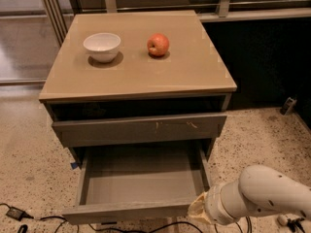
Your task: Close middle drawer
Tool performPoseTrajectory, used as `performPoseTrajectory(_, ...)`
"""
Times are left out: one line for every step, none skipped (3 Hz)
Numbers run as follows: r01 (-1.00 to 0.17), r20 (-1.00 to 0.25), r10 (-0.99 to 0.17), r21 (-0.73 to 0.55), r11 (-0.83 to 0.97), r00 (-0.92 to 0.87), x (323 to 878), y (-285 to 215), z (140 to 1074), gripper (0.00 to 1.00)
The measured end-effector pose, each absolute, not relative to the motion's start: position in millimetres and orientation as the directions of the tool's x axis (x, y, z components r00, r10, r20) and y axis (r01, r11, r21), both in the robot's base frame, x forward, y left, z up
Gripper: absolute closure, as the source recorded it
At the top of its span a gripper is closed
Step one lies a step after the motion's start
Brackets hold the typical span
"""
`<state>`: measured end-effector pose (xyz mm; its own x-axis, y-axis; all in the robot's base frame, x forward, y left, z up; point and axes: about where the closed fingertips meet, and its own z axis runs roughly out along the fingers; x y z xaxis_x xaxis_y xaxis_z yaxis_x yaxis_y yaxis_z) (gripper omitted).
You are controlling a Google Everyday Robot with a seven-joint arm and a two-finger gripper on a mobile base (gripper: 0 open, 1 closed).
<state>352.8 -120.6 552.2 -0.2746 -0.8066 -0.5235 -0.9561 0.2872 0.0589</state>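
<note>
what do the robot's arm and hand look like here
The arm is a fat, smooth, glossy white tube, with a greyer band near the wrist. The hand is a pale cream tip, low right by the front corner of the middle drawer. No cables show on it.
</note>
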Motion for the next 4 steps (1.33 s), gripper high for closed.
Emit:
performPoseTrajectory(-0.956,-0.524,-0.807,0.059,0.287,-0.275,353,-121,552,1.0)
performPoseTrajectory(-0.957,-0.514,-0.812,0.073,0.279,-0.276,353,-109,531,1.0)
performPoseTrajectory(-0.957,-0.515,-0.809,0.096,0.274,-0.283,355,-91,489,1.0)
performPoseTrajectory(-0.952,-0.534,-0.792,0.104,0.286,-0.297,358,-82,450,1.0)
